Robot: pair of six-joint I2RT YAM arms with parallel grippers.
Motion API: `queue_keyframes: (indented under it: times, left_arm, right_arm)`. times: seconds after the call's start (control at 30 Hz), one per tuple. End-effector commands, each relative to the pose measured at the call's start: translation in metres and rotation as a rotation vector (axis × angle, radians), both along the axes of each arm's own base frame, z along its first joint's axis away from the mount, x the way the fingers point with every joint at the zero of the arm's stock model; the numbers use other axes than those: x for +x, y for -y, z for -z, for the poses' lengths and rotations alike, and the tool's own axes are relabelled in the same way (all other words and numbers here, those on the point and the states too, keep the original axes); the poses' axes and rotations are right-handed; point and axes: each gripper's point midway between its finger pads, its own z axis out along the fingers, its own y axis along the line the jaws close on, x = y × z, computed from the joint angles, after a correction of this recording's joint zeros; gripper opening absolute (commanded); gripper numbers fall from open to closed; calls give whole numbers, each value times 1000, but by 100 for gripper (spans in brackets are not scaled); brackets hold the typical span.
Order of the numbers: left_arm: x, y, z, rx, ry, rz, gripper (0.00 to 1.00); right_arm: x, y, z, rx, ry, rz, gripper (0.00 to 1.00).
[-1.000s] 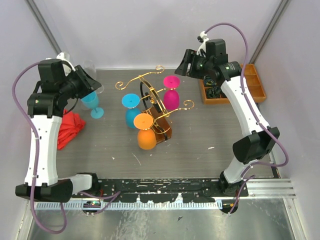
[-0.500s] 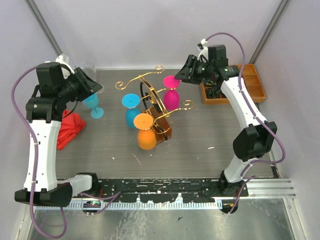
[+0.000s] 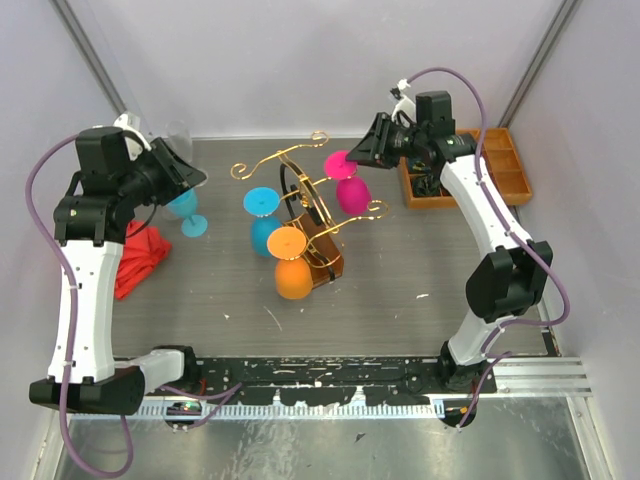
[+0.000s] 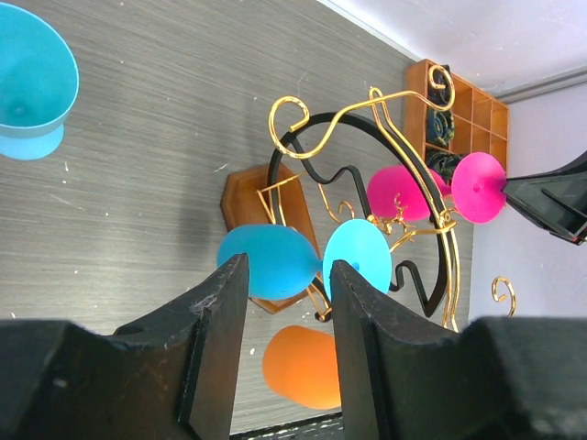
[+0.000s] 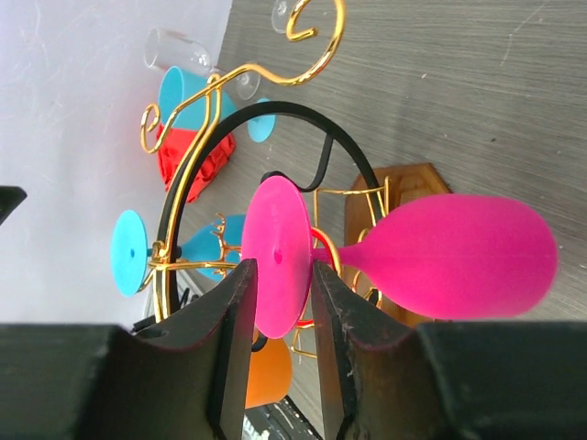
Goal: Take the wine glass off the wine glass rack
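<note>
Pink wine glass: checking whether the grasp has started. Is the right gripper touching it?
Cannot tell. In the right wrist view the pink wine glass's foot fills the space between the right gripper's fingers; no plain contact or gap.

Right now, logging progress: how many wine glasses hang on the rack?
3: pink glass by the right gripper, blue glass on the left, orange glass nearest the arms; none hidden.

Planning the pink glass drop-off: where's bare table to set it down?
Best: the patch between the wine glass rack and the wooden tray. Also the strip between the orange glass and the arm bases. Crowded: back left, with the standing cyan glass and red cloth.
</note>
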Motion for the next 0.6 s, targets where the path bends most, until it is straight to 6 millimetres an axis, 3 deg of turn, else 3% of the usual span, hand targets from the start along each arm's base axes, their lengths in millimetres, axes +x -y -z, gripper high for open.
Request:
queue_keyframes:
  times: [0.0,0.23,0.43,0.57]
  left_arm:
    - [-3,4,-9,-13,41,21,48]
    - [-3,4,-9,-14,42,19,49]
    - [-2,4,-9,-17,41,20,49]
    - [-3,5,-10,-18,46,21,50]
  right_arm:
    - [-10,-13,-19,63,52,-93,34]
    - [-16,-17,-12,79,25,-144,33]
    - [-17,-19,-14,93,23,-160,3]
    - [-12,-17,-28,105,36,-135,0]
